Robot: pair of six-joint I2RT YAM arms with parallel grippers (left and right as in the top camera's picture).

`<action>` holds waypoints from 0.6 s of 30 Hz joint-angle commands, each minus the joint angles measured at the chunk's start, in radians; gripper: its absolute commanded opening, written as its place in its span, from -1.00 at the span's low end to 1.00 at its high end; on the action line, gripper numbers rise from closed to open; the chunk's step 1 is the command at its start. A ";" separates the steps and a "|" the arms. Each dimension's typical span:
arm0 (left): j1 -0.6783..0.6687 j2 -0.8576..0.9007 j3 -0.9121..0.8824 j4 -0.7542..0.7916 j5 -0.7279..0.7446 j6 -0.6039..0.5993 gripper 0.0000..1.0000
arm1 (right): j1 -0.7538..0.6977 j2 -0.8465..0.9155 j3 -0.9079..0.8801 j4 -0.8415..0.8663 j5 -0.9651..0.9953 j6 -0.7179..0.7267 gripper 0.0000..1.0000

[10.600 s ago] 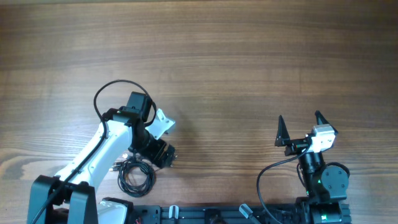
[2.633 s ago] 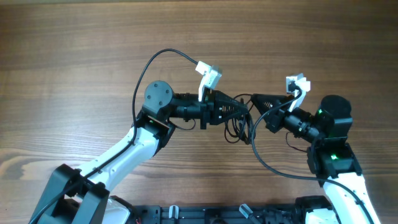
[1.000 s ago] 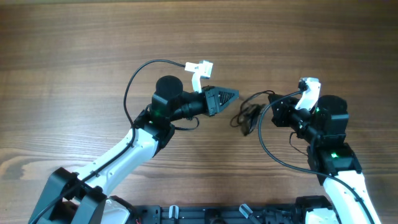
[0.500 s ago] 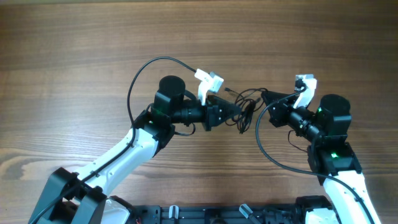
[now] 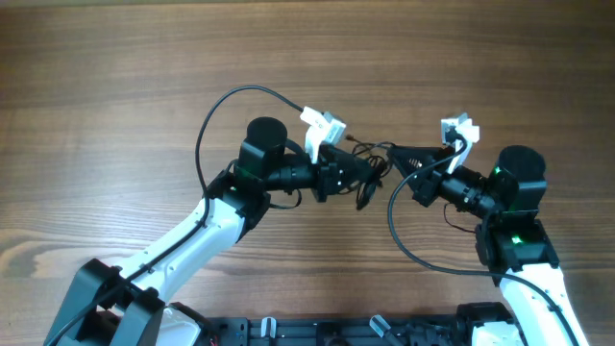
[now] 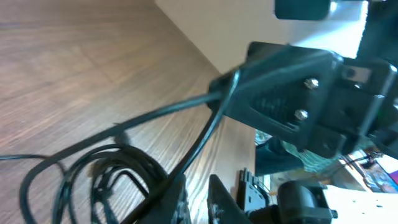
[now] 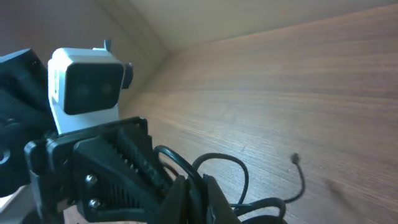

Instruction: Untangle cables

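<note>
The cables (image 5: 368, 183) are a small bunch of thin black wires hanging above the table middle, between my two grippers. The right gripper (image 5: 393, 152) points left and is shut on one strand; in the right wrist view that strand sits pinched in the right gripper (image 7: 194, 177). More loops of the cables (image 7: 231, 167) and a plug end (image 7: 295, 159) show beyond it. My left gripper (image 5: 372, 166) points right, against the bunch. In the left wrist view the left gripper (image 6: 197, 178) stands slightly open, its gap empty, with the cables (image 6: 112, 168) running just beside one finger.
The wooden table (image 5: 115, 86) spreads all round. A thick black cord (image 5: 216, 111) loops up behind the left arm, and another thick cord (image 5: 404, 245) curves below the right arm. A black rail (image 5: 336, 332) runs along the front edge.
My left gripper has come right to the bunch and its jaws have parted a little. The right gripper has moved left, so both tips almost meet.
</note>
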 commanded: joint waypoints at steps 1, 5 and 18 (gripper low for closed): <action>0.007 -0.018 0.008 0.004 -0.021 0.020 -0.60 | -0.002 0.005 -0.002 0.006 -0.027 -0.035 -0.92; 0.007 -0.019 0.008 0.018 0.061 0.020 1.00 | -0.002 0.005 -0.002 -0.007 0.004 -0.034 -0.91; -0.001 -0.023 0.008 -0.026 0.101 0.023 1.00 | -0.002 0.004 -0.002 -0.009 0.003 -0.032 -0.91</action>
